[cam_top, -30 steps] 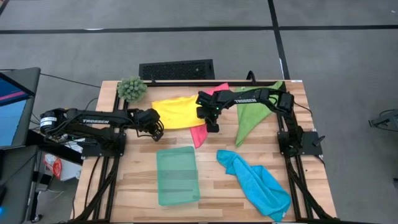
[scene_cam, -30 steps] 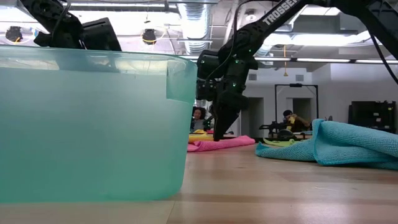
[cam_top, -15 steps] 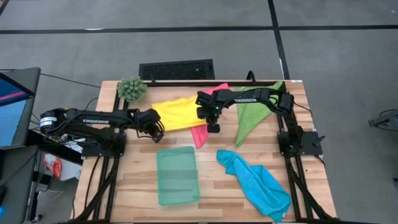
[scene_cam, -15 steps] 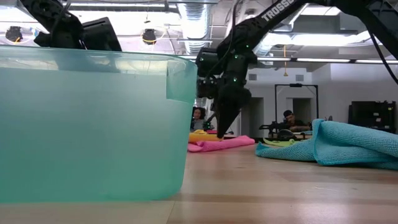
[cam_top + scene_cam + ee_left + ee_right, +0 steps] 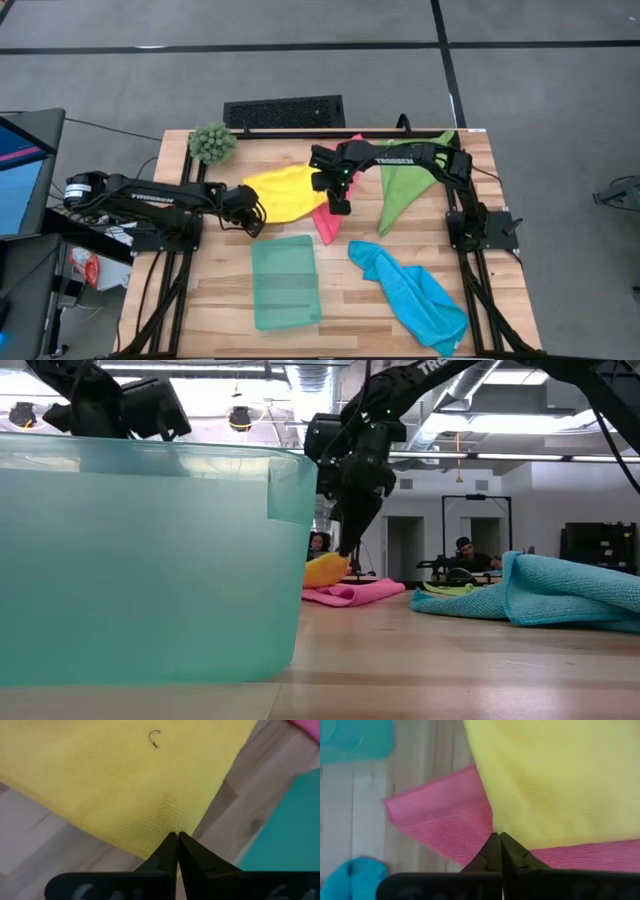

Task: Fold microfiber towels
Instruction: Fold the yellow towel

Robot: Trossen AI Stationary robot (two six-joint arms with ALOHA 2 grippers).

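Item, nearest edge of the desk (image 5: 330, 330): a pale teal tray (image 5: 285, 282) toward the left arm's side and a crumpled blue towel (image 5: 410, 292) toward the right arm's side, both lying free of the arms. Item, mid-desk: the yellow towel (image 5: 283, 190), the piece in hand, its long axis running across the desk from one arm to the other. The left gripper (image 5: 254, 226) is clamped together on the towel's near corner on its own side, the wrist view showing the tips pinched into the yellow hem. The right gripper (image 5: 338, 206) is likewise closed on the opposite near corner, where the yellow cloth overlaps the pink towel (image 5: 325, 222); in the low view that corner hangs from the right gripper clear of the desk, above the pink cloth. The relation that governs the coming move: each arm holds its own end of the near edge, and the body of the towel lies away from both grippers toward the far side, so a fold would probably carry that edge forward over the cloth. Whether any pink cloth is caught in the right pinch cannot be told. Item, farther back: a green towel (image 5: 400, 192) under the right arm. Item, far corner: a spiky plant ball (image 5: 211, 143), well apart from the work.
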